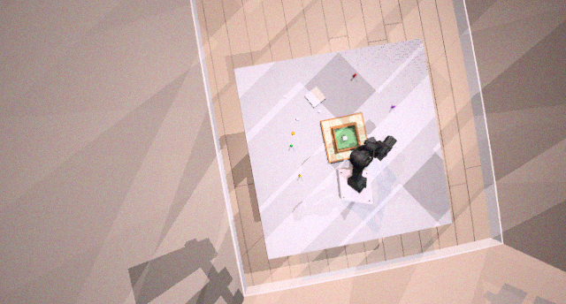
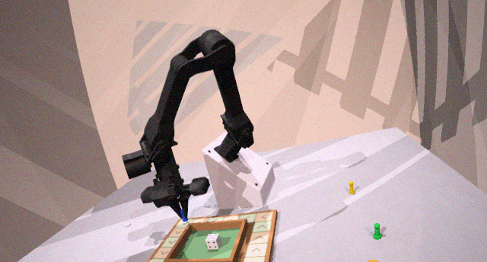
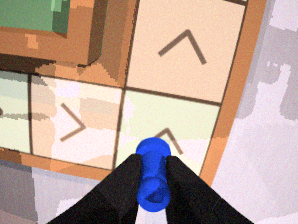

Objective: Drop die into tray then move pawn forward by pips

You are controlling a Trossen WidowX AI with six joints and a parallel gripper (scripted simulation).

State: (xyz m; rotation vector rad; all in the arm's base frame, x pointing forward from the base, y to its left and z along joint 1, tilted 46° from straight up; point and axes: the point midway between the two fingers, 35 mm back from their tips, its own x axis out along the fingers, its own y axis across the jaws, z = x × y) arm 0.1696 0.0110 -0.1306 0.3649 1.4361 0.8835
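Observation:
The white die (image 1: 345,138) (image 2: 213,241) rests on the green floor of the dice tray (image 1: 335,140) (image 2: 221,224) (image 3: 80,30). Its top pips are too small to read surely. The tray sits in the middle of the board (image 1: 325,140) (image 2: 273,231) (image 3: 229,120), ringed by squares with arrows. The blue pawn (image 2: 183,215) (image 3: 153,147) stands at the pale green corner square, whose arrow points up in the wrist view. My gripper (image 2: 184,218) (image 3: 153,164) is shut on the blue pawn, with a finger on each side. Whether its base touches the square is hidden.
A yellow pawn (image 1: 300,176) (image 2: 351,187) and a green pawn (image 1: 291,146) (image 2: 377,231) stand beside the board. A red piece (image 1: 354,75), a purple piece (image 1: 393,106), an orange piece (image 1: 293,133) and a pale flat block (image 1: 315,97) lie farther off. The tray wall rises close to the pawn.

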